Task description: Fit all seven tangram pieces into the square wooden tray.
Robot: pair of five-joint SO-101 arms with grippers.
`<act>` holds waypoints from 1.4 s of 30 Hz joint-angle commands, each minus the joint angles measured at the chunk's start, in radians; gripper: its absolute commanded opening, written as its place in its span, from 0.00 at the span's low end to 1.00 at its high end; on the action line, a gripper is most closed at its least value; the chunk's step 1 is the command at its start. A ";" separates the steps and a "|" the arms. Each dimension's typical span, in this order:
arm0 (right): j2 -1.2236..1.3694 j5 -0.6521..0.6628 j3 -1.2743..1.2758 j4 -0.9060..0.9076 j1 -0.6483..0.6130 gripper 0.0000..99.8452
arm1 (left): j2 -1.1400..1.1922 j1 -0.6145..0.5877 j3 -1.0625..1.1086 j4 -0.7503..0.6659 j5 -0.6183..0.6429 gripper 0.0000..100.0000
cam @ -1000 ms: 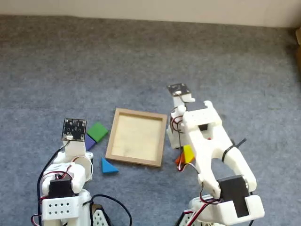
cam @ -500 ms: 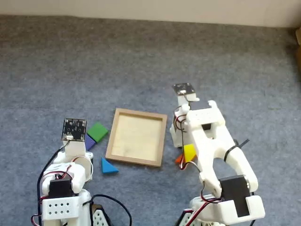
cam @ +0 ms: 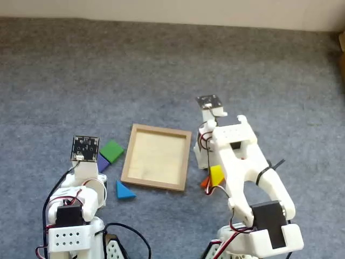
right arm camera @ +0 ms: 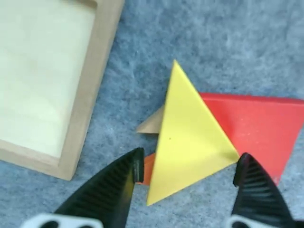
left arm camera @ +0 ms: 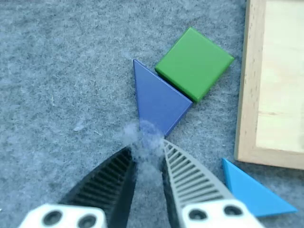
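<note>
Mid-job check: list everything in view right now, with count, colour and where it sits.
tray: one, pale wood, middle of the carpet, nothing in it
square: one, green, on the carpet beside the tray's left rim
dark triangle: one, dark blue, touching the square's far side from the tray
light triangle: one, light blue, off the tray's near left corner
yellow triangle: one, yellow, right of the tray, lying on top of other pieces
red piece: one, red, partly under the yellow triangle
orange piece: one, orange, peeking from under it
tan piece: one, tan, peeking from under it
carpet: one, grey, underneath everything
left gripper: one, narrowly open, at the dark triangle's tip
right gripper: one, open, straddling the yellow triangle
</note>
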 commanded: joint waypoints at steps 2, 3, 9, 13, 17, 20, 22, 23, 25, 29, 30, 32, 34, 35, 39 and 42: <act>0.004 -0.003 -0.010 -0.021 -0.005 0.29 | -0.008 0.010 0.027 -0.014 -0.003 0.08; 0.035 -0.003 -0.015 -0.021 -0.004 0.29 | -0.008 0.010 0.027 -0.014 -0.003 0.08; 0.134 -0.003 -0.016 -0.015 0.024 0.29 | -0.008 0.010 0.027 -0.014 -0.003 0.08; 0.139 -0.003 -0.012 -0.015 0.018 0.29 | -0.008 0.010 0.027 -0.014 -0.003 0.08; 0.133 -0.005 -0.008 -0.016 0.016 0.25 | -0.008 0.010 0.027 -0.014 -0.003 0.08; 0.131 -0.009 -0.016 -0.015 0.016 0.23 | -0.008 0.010 0.027 -0.014 -0.003 0.08; 0.130 -0.009 -0.018 -0.015 0.013 0.23 | -0.008 0.010 0.027 -0.014 -0.003 0.08; 0.130 -0.011 -0.018 -0.013 0.005 0.22 | -0.008 0.010 0.027 -0.014 -0.003 0.08; 0.130 -0.012 -0.018 -0.013 -0.012 0.22 | -0.008 0.010 0.027 -0.014 -0.003 0.08; 0.117 -0.043 -0.030 -0.012 -0.048 0.22 | -0.008 0.010 0.027 -0.014 -0.003 0.08; 0.104 -0.046 -0.035 -0.012 -0.054 0.22 | -0.008 0.010 0.027 -0.014 -0.003 0.08; 0.070 -0.046 -0.042 -0.004 -0.071 0.22 | -0.008 0.010 0.027 -0.014 -0.003 0.08; 0.039 -0.046 -0.045 0.004 -0.099 0.22 | -0.008 0.010 0.027 -0.014 -0.003 0.08; 0.030 -0.046 -0.045 0.004 -0.116 0.22 | -0.008 0.010 0.027 -0.014 -0.003 0.08; 0.022 -0.071 -0.045 0.001 -0.183 0.22 | -0.008 0.010 0.027 -0.014 -0.003 0.08; 0.013 -0.078 -0.047 -0.002 -0.228 0.22 | -0.008 0.010 0.027 -0.014 -0.003 0.08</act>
